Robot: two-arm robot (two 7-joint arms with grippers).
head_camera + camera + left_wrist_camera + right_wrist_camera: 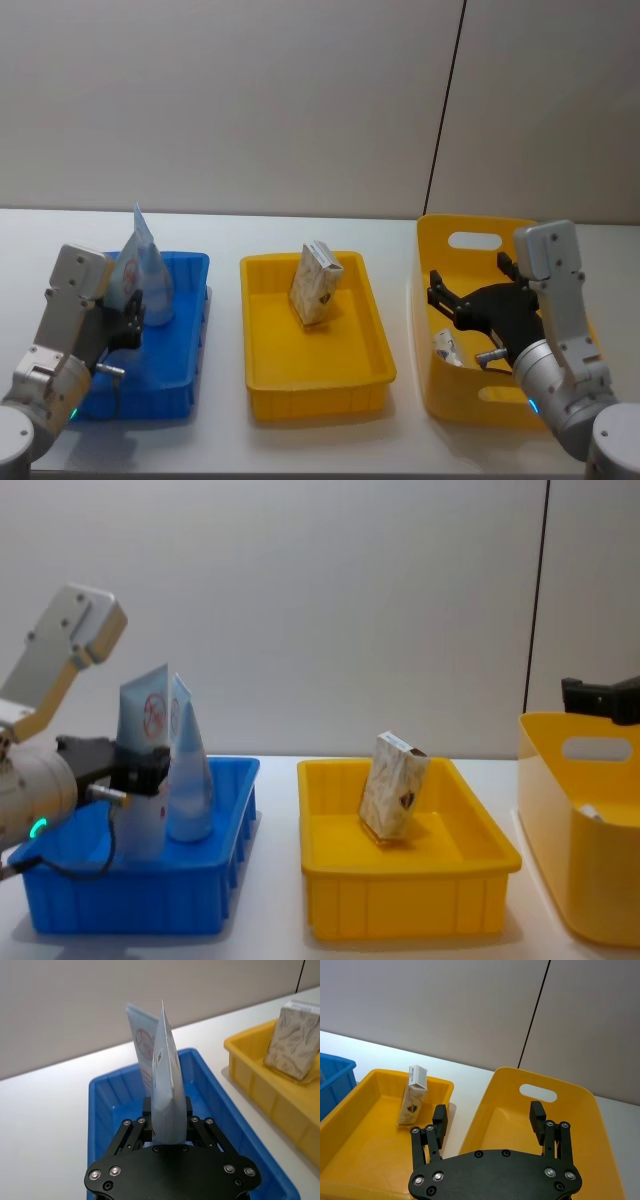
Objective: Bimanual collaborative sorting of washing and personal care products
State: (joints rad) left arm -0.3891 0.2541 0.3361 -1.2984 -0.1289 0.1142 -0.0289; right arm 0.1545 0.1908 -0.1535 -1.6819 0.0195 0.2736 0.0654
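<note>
Pale-blue and upright, the held tube (128, 268) stands in the blue tray (190, 262) at our left, its crimped end pointing up and a red circular logo on its face in the chest view. Our left gripper (167, 1110) pinches it low on the body, one finger pressed to each flat side. We cannot tell whether its base touches the tray floor, because the tray wall hides it.

Just beyond it in the same tray stands a second tube (157, 290), also upright and also marked with a red circle, as the left wrist view shows. The two tubes are close together, and we cannot tell whether they touch.

In the low yellow tray (375, 310) at the middle of the white surface (225, 400), a marbled pack (316, 285) leans tilted toward the back half, apart from both grippers.

At our right, the right gripper (470, 272) hovers over the tall yellow bin (470, 240) with the handle slot. Its fingers are spread wide and hold nothing. Low inside that bin lies a small pale item (447, 348), partly hidden, and we cannot make out what it is.
</note>
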